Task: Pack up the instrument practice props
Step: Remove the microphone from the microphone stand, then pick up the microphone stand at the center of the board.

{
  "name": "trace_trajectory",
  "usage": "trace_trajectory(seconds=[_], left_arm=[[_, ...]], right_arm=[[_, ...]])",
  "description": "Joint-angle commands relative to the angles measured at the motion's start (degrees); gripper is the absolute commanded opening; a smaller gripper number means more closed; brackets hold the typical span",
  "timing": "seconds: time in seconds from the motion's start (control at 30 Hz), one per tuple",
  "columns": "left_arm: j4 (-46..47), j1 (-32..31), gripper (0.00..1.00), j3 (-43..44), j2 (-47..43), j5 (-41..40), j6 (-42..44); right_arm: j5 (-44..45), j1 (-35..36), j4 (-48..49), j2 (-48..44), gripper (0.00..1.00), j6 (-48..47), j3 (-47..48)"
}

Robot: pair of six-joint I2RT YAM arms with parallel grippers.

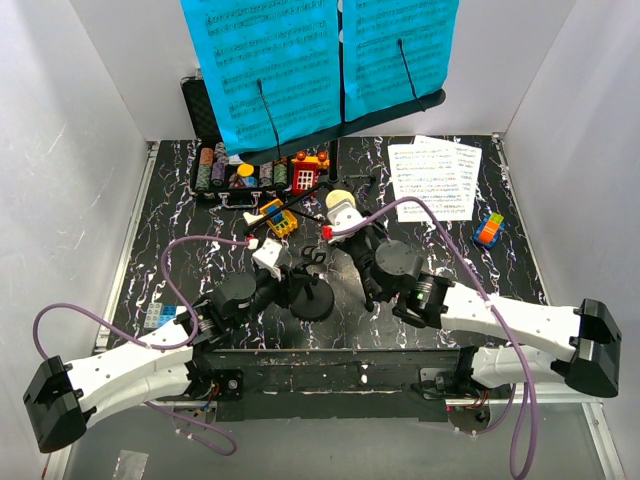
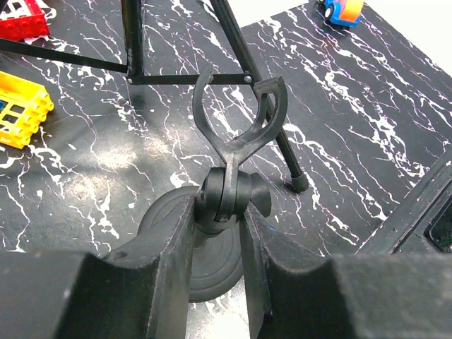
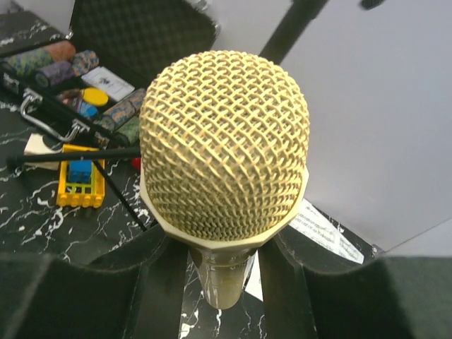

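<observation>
From above, blue sheet-music pages (image 1: 318, 60) rest on the black music stand (image 1: 380, 113) at the back of the tabletop (image 1: 500, 270). Left wrist: the left hand (image 2: 224, 212) pinches the small mic stand (image 2: 239, 127) by its stem (forked clip pointing up). Right wrist: the right hand (image 3: 224, 279) pinches the cream microphone (image 3: 224, 141), head up.

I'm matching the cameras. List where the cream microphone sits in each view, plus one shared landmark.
Top external: cream microphone just above centre, right of the yellow block.
Left wrist: not in it; yellow block at left edge.
Right wrist: microphone fills the centre; yellow block lower left.
Shared landmark: the yellow block.
</observation>
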Motion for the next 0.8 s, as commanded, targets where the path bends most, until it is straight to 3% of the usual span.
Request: trace_trajectory(seconds=[0.0, 0.33, 0.53, 0.77], left_arm=[[-4.74, 0.25, 0.00, 0.04, -1.15, -2.95, -0.01], [-14.40, 0.16, 0.00, 6.89, -7.74, -8.57, 3.50], [-19.59, 0.16, 0.00, 11.90, -8.19, -14.10, 6.32], [-21.00, 0.25, 0.00, 13.67, -11.96, -25.96, 8.16]], right_arm=[[2.08, 0.44, 2.68, -4.37, 0.01, 0.24, 2.61], [-3.91, 0.44, -22.55, -12.90, 0.01, 18.87, 6.30], [-5.32, 0.44, -28.45, -16.41, 0.01, 26.09, 2.96], [-6.37, 0.44, -31.62, -19.49, 0.01, 30.05, 0.15]])
